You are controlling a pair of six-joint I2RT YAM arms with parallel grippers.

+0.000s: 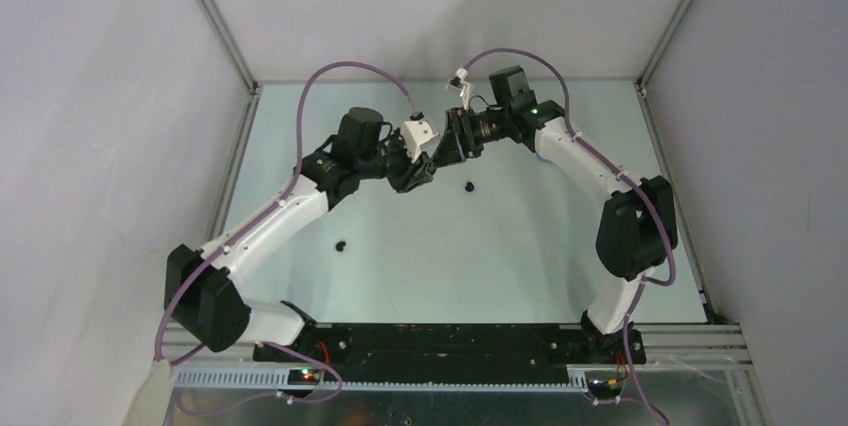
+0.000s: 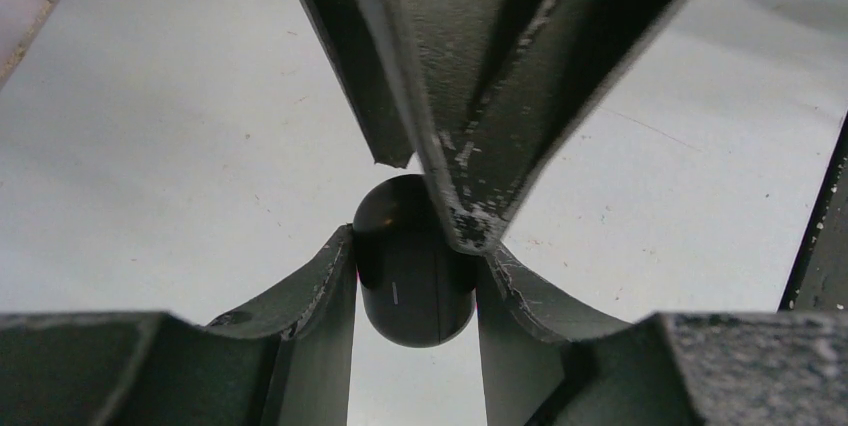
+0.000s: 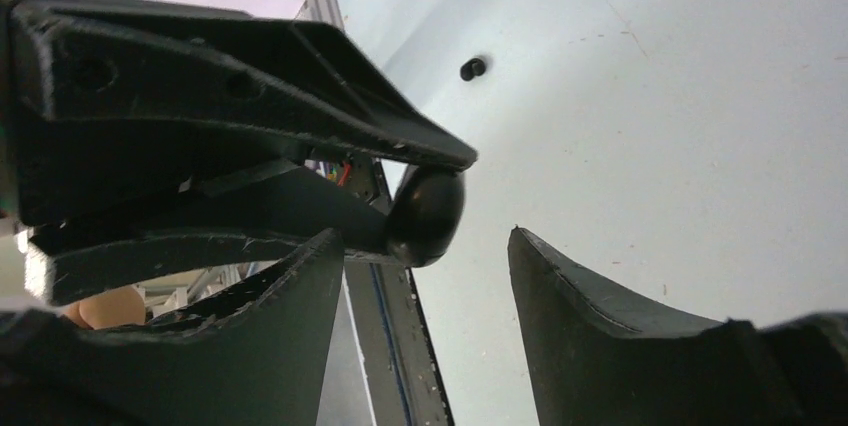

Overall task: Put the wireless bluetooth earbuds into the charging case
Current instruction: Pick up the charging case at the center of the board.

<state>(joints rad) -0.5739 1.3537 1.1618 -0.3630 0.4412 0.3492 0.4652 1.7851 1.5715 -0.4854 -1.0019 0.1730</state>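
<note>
The black case point(image 2: 408, 291) is off the table point(image 1: 520, 246), clamped between the fingers of the left pincer point(image 2: 415, 243). The right pincer point(image 3: 425, 236) faces it with fingers apart, and the case sits in the gap just off their tips. Whether a finger touches it I cannot tell. One black bud point(image 1: 470, 186) lies on the table near the pincers. A second bud point(image 1: 341, 244) lies well apart, nearer the left arm point(image 1: 270, 236).
</note>
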